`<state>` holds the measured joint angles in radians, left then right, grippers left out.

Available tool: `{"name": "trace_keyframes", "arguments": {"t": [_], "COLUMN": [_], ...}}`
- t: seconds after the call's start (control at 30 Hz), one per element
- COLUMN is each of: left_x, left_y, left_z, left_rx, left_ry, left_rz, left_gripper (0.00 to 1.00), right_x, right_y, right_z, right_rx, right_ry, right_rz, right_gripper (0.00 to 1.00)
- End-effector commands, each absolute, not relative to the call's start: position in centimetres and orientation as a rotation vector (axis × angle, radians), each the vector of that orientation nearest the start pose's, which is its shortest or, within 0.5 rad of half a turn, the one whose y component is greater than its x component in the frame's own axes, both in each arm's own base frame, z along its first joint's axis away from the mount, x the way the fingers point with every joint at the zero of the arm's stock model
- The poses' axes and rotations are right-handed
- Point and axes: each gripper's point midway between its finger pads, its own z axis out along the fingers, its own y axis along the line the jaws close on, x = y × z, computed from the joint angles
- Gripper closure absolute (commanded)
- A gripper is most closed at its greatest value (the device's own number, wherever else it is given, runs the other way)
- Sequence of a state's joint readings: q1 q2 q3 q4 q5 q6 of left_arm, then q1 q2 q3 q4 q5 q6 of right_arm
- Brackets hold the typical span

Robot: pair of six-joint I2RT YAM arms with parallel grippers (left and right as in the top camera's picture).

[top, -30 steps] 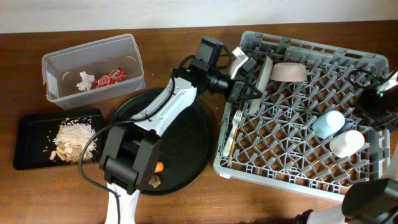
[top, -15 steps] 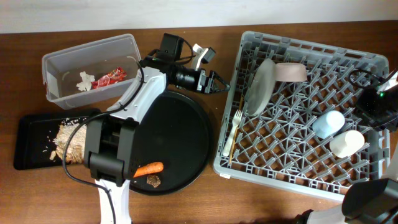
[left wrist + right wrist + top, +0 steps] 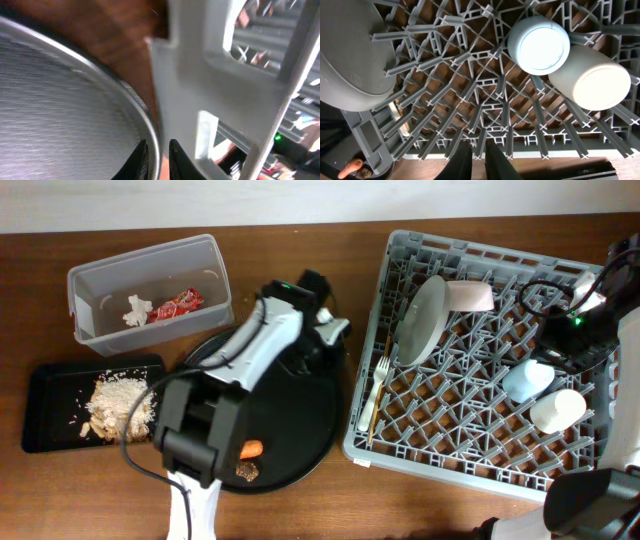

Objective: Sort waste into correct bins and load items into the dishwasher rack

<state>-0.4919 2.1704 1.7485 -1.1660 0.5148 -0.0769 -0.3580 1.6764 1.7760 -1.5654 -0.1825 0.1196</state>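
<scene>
**Overhead and wrist views.** On the tabletop, the clear tub (image 3: 108,280) holds the crumpled tissue (image 3: 135,310) and the red wrapper (image 3: 178,303). The shallow black tray (image 3: 45,402) holds the rice scraps (image 3: 118,400). The carrot (image 3: 252,449) lies on the round black tray (image 3: 300,410), near a small brown scrap (image 3: 246,470).

In the dishwasher rack (image 3: 480,252) we see:
- the grey plate (image 3: 420,320) standing on edge
- the cream bowl (image 3: 470,295) just beside it
- the fork (image 3: 378,385) along the left side
- the blue cup (image 3: 525,378) and white cup (image 3: 557,408) side by side

We find both tools narrow and holding nothing. The left tool (image 3: 157,162) is over the round tray's rim, and the right tool (image 3: 477,160) is above the rack.
</scene>
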Motion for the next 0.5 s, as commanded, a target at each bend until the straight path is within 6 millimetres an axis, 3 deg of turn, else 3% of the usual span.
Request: {"name": "trace_keyframes", "arguments": {"t": [0.0,0.1,0.2,0.27,0.4,0.47], "left_x": [29.4,28.0,27.7,27.3,26.0,24.6], "left_y": [-29.5,-29.8,-27.8,-27.7,-31.1,-33.0], "left_z": [5.6,5.6,5.8,6.2,8.0,8.9], "left_rx": [0.807,0.849,0.773,0.745,0.775,0.912], "left_ry": [3.159,3.188,3.277,3.303,3.233,3.152], "left_rz": [-0.718,-0.702,-0.684,-0.739,-1.075,-1.218], "left_gripper": [0.89,0.93,0.96,0.96,0.96,0.96], "right_x": [30.1,30.1,30.4,30.4,30.5,30.5], "right_y": [-8.0,-8.0,-8.1,-8.1,-8.1,-8.1], "right_z": [21.5,21.5,21.5,21.5,21.5,21.5], "right_rx": [0.678,0.678,0.675,0.674,0.674,0.674], "right_ry": [2.941,2.94,2.931,2.929,2.928,2.928], "right_rz": [0.241,0.24,0.238,0.238,0.237,0.237], "right_gripper": [0.86,0.85,0.84,0.84,0.84,0.83]}}
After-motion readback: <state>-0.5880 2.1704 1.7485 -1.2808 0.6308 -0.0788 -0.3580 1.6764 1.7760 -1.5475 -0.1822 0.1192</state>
